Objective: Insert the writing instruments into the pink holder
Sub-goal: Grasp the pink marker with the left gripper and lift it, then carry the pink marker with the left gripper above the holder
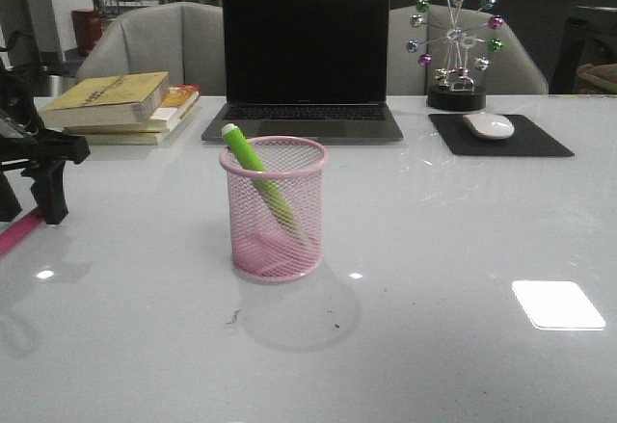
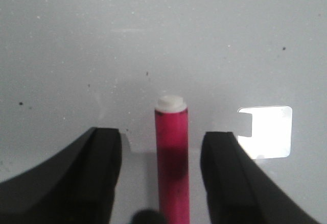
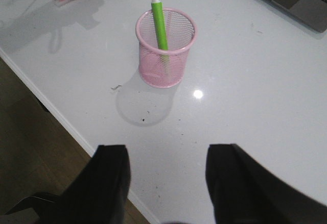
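With the lime-green marker [image 1: 258, 171] already leaning inside the pink mesh holder [image 1: 275, 209] at frame centre, the left gripper [image 2: 162, 152] straddles the pink-red marker [image 2: 172, 157] lying at far left, jaws open, ready for closure, while the right gripper [image 3: 166, 183] waits released.

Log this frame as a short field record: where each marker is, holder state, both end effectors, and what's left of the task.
green marker: inside the pink holder, leaning, white tip above the rim
pink marker: lying on the table, outside the holder, between the left end effector's fingers
pink holder: upright on the table, in front of the laptop
left end effector: open, fingers straddling the pink marker, not closed on it
right end effector: open, empty, apart from the holder
task remaining: pink marker not yet in the holder
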You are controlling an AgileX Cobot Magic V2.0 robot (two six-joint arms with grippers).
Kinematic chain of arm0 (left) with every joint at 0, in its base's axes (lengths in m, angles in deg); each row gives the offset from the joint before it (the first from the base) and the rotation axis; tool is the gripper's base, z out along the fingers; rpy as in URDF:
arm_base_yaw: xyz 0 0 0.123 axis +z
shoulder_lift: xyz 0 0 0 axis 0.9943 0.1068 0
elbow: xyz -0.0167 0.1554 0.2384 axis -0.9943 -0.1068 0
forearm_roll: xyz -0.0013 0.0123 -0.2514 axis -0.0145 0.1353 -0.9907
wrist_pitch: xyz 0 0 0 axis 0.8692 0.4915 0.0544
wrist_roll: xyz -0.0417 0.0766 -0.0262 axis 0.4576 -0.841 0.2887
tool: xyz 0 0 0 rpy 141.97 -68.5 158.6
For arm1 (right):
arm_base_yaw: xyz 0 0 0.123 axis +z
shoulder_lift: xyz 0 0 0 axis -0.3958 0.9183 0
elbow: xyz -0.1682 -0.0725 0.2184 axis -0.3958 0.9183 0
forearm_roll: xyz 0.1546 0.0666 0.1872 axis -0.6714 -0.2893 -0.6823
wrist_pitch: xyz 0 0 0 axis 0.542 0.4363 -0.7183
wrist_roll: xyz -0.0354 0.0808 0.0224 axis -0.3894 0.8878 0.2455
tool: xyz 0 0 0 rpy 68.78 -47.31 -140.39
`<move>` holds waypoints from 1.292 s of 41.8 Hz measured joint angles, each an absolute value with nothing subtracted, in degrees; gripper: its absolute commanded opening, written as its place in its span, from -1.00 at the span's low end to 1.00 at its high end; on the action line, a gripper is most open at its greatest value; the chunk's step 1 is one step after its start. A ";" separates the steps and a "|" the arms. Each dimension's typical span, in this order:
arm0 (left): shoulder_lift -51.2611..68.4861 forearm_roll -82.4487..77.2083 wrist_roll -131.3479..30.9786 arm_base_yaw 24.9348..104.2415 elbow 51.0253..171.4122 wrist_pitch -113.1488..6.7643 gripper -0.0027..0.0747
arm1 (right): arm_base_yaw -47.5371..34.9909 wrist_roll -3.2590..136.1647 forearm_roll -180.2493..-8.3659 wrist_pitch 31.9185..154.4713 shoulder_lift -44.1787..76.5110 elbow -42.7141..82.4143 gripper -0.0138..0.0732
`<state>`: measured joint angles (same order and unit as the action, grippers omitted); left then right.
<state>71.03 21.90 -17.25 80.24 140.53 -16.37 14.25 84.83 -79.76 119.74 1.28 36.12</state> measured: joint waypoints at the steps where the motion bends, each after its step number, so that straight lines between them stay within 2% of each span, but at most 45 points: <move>1: 71.03 21.94 -17.25 80.24 140.53 -16.36 -0.31 | 14.25 84.83 -79.76 119.74 1.28 36.12 0.37; 7: 71.03 22.04 -17.25 80.24 140.53 -15.44 -0.53 | 14.25 84.83 -79.76 119.74 1.28 36.12 0.37; 12: 71.03 22.50 -17.25 80.24 140.60 -15.24 -0.59 | 14.25 84.83 -79.76 119.74 1.28 36.12 0.37; 24: 68.98 22.31 -17.38 80.24 140.16 -15.14 -0.60 | 14.25 84.83 -79.76 119.74 1.28 36.12 0.37; 33: 53.72 10.87 -26.65 79.51 130.81 -25.51 -0.60 | 14.25 84.83 -79.76 119.74 1.28 36.12 0.37; 40: 39.50 5.13 -31.73 74.46 119.95 -38.20 -0.60 | 14.25 84.83 -79.76 119.74 1.28 36.12 0.37; 45: 32.04 3.29 -32.18 68.06 114.70 -45.68 -0.60 | 14.25 84.83 -79.76 119.74 1.28 36.12 0.37; 54: 29.65 2.16 -32.27 53.75 110.21 -56.74 -0.60 | 14.25 84.83 -79.76 119.74 1.28 36.12 0.37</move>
